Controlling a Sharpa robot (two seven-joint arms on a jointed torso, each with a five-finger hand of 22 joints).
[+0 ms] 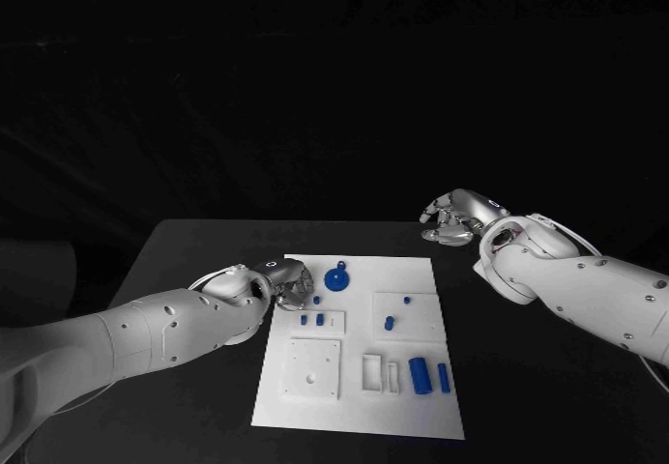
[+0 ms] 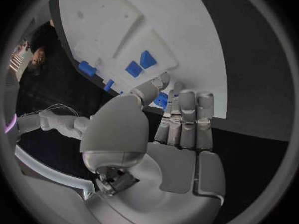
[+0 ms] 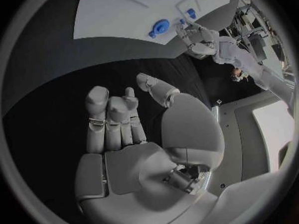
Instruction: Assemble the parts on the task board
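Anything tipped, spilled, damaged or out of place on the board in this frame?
Nothing stands out. The white task board lies flat on the black table, its small blue parts resting on it, none off the edge. The left hand is at the board's left edge; the right hand hangs over bare table.

No readable text, label, brand, number or sign is found. The task board [image 1: 419, 406] and the blue parts [image 1: 419, 368] are seen unmarked; nothing legible is noted on the surface [image 1: 195, 251].
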